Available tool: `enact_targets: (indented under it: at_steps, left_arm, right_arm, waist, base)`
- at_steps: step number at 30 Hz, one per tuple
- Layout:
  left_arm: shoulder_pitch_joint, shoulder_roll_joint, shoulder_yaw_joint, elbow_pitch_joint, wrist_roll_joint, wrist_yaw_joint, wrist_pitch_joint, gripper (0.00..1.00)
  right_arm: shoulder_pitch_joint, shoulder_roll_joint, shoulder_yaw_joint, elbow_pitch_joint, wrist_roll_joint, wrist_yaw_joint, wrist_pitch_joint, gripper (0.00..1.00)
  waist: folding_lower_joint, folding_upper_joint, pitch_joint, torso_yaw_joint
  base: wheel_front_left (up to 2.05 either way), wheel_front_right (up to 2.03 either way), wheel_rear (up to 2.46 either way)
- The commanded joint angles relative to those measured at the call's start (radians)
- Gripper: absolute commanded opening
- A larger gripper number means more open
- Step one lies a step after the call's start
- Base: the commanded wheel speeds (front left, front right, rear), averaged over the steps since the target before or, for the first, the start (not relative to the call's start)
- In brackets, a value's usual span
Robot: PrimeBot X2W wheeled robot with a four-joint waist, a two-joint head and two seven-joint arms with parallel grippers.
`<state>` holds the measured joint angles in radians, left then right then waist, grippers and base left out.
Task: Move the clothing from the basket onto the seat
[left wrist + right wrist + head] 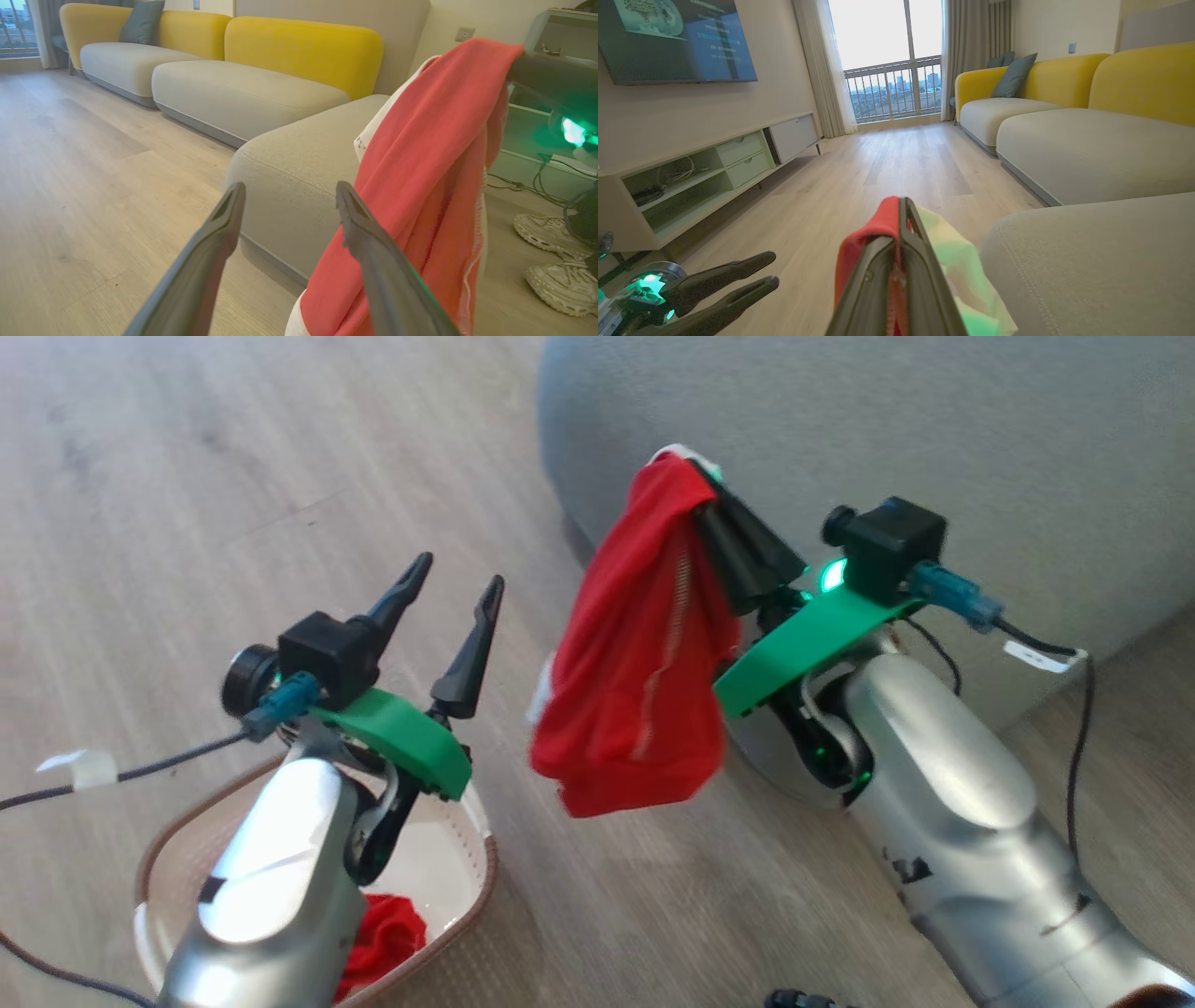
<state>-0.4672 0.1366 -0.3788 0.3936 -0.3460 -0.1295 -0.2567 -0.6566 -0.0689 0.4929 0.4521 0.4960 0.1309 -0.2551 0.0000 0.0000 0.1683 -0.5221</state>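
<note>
My right gripper (698,478) is shut on a piece of red clothing (635,663) with white trim, which hangs in folds above the floor beside the grey seat (840,411). The right wrist view shows the shut fingers (903,205) pinching red cloth (859,247), with the seat's edge (1087,261) just to the right. My left gripper (459,571) stands open and holds nothing, above the cream basket (487,868). More red clothing (383,938) lies in the basket, partly hidden by my left forearm. In the left wrist view the open gripper (289,186) faces the seat (299,158) and the hanging clothing (430,163).
Wooden floor surrounds the basket. Yellow-backed sofa sections (299,51) stand beyond the seat. A low media cabinet (714,163) lines the opposite wall. Pale sneakers (556,233) and cables (537,184) lie on the floor past the hanging clothing. My left gripper (774,268) is low on the left in the right wrist view.
</note>
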Motion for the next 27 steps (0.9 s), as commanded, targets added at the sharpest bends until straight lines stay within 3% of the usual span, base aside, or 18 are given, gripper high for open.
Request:
enact_targets:
  at_steps: [1,9,14,27]
  left_arm:
    - [-0.031,0.015,0.027,-0.031,0.007,-0.001,-0.005,1.0]
    - [-0.076,0.017,-0.023,-0.024,-0.004,-0.001,-0.005,1.0]
    - [-0.082,0.045,-0.036,-0.042,-0.012,-0.001,-0.005,1.0]
    - [-0.08,0.146,-0.05,-0.114,-0.016,-0.001,-0.005,1.0]
  right_arm:
    - [0.006,0.019,-0.011,-0.044,-0.005,0.0,-0.007,0.0]
    - [0.067,0.019,-0.131,-0.123,-0.068,0.0,-0.007,0.0]
    - [0.06,0.018,-0.163,-0.15,-0.137,0.0,-0.007,0.0]
    - [-0.24,-0.076,-0.293,-0.093,-0.26,0.0,-0.007,0.0]
  waist:
    - [0.0,0.0,0.001,-0.024]
    - [0.0,0.0,0.031,-0.045]
    - [0.0,0.0,0.068,-0.047]
    - [0.0,0.0,0.243,-0.05]
  base:
    - [0.0,0.0,0.0]
    - [0.0,0.0,0.0]
    - [0.0,0.0,0.0]
    - [0.0,0.0,0.0]
